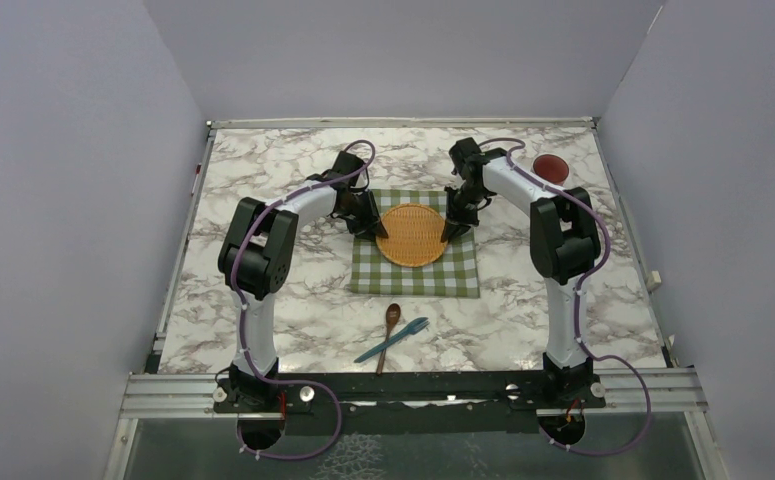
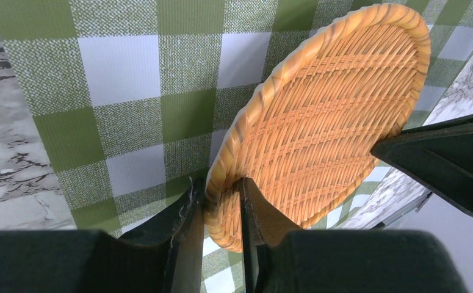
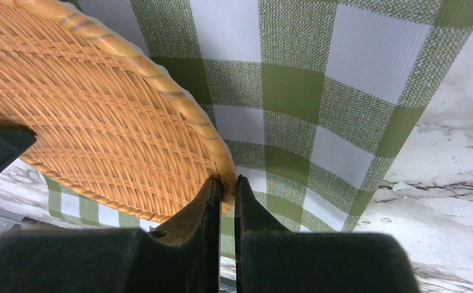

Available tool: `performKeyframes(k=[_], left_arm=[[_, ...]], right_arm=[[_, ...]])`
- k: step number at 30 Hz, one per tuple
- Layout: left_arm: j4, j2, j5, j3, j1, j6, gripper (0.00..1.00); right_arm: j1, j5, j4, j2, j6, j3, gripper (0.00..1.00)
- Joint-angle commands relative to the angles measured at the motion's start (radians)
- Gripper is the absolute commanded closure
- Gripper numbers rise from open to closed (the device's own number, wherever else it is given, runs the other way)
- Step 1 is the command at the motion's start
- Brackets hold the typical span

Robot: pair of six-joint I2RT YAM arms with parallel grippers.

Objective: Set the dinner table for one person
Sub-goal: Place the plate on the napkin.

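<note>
Top external view: dinner table [image 1: 263,170] of white marble pattern with grey veins, a green-and-white checked cloth [image 1: 413,278] at its middle
Wicker plate [image 1: 413,235]: round, orange-brown, over the far half of the checked cloth
Left gripper [image 2: 221,190]: over the left side of the cloth, 2 fingers clamped on the plate's left rim, 1 finger on each face of it
Right gripper [image 3: 226,182]: over the right side of the cloth, 2 fingers almost together with a thin slit between them, tips at the plate's right rim; cannot tell whether they pinch it
Wooden spoon [image 1: 390,325]: on bare marble just nearer than the cloth
Blue fork [image 1: 395,339]: crossing the spoon, also nearer than the cloth
Red round dish [image 1: 551,167]: well apart from the cloth, far and to the right
</note>
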Motion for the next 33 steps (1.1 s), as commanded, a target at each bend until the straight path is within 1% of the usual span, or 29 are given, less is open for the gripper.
performKeyframes(k=[1,16,24,33], left_arm=[[0.054,-0.007,0.258,-0.001,-0.149,-0.085,0.86],[0.048,-0.061,0.257,-0.036,-0.16,-0.101,0.87],[0.041,-0.066,0.249,-0.04,-0.161,-0.099,0.87],[0.019,-0.045,0.224,-0.01,-0.161,-0.081,0.87]], right_arm=[[0.079,-0.23,0.189,0.016,0.058,0.026,0.99],[0.111,-0.229,0.164,-0.073,0.045,-0.049,0.99],[0.135,-0.241,0.154,-0.085,0.039,-0.073,0.99],[0.164,-0.25,0.157,-0.101,0.039,-0.106,0.99]])
